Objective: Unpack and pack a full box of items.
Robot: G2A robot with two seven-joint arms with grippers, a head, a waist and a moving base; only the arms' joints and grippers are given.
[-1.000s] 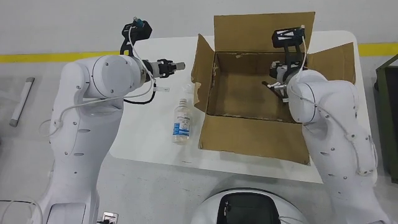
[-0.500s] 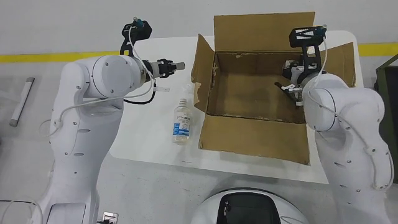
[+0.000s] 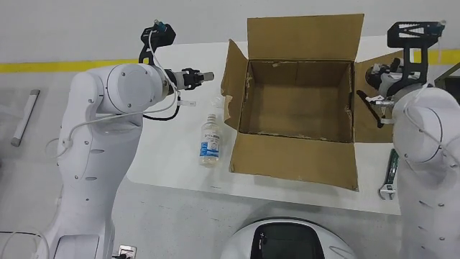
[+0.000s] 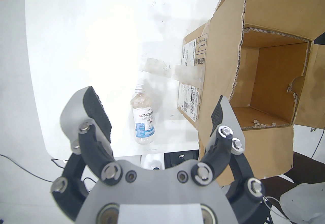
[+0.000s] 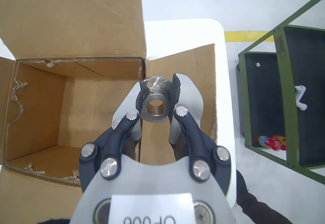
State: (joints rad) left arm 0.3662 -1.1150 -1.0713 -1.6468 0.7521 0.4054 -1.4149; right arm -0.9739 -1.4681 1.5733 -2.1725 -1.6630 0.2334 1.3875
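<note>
A white table [image 3: 176, 160] is taken up largely by an open cardboard box [image 3: 287, 162], whose four flaps are folded outward and whose floor, where it can be seen, carries only torn scraps of cardboard. Beside the table on the right, a green rack [image 5: 279, 77] is seen. A clear bottle [image 3: 209, 140] is laid on its side on the table just beside the box's left wall. The left gripper [image 4: 156, 98] is held above the left part of the table with its fingers spread apart and nothing between them. The right gripper [image 5: 158, 85] is clamped on a small round metal part [image 5: 155, 106], a flanged sleeve with a bore through it, and is held above the box's right flap, outside the cavity. By this judgement the unpacking is nearly done and the part is to be set down on the table. The chief risk is judged to lie in that part: it is smooth and round, and it is gripped only across its hub, so it could twist or slip between the pads. If it were released over the sloping flap, it could slide back into the box or roll off the narrow strip of table to the right. The bottle could also be set rolling if the box were nudged. The box floor nearest the robot is hidden by the front wall, and a long tool [image 3: 389, 176] at the table's right edge is partly covered by the right arm, though it can be recognized as a wrench.
</note>
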